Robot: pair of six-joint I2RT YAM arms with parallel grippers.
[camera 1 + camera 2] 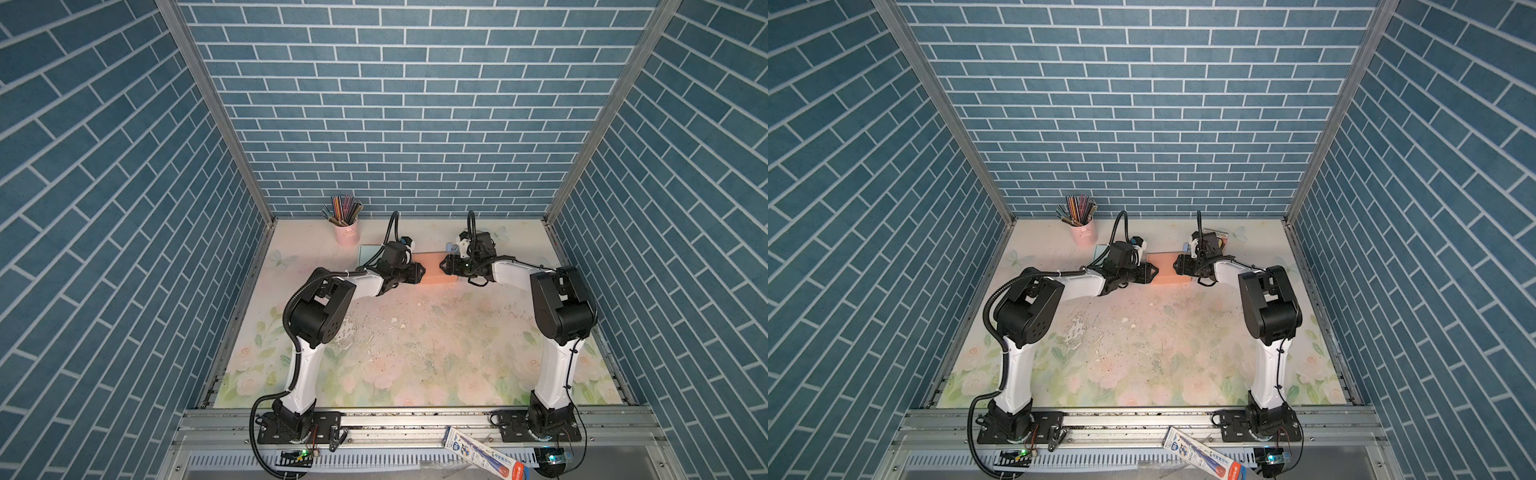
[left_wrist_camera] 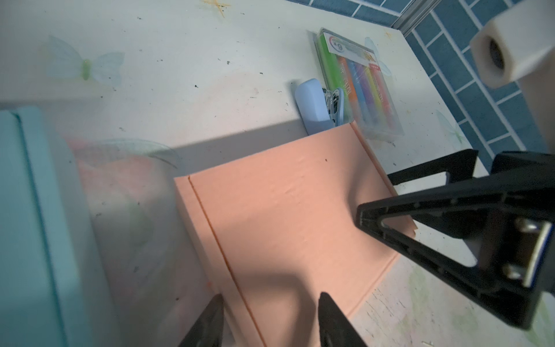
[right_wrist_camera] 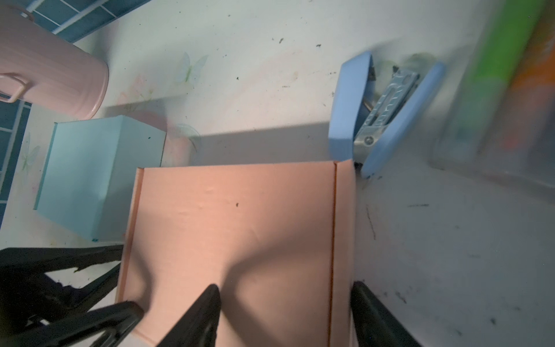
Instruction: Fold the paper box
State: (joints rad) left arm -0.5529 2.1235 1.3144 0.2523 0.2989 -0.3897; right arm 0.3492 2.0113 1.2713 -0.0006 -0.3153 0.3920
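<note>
Jaws parted on both arms — straddling edges of closed paper box (image 1: 432,267), pink cup (image 1: 345,237) holding pencils (image 1: 343,210)

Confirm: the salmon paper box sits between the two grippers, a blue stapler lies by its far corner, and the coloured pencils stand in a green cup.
The cup holding the coloured pencils is pink, not green, as both top views show. Otherwise right: the salmon paper box sits between the left gripper and right gripper, the blue stapler by its far corner.
</note>
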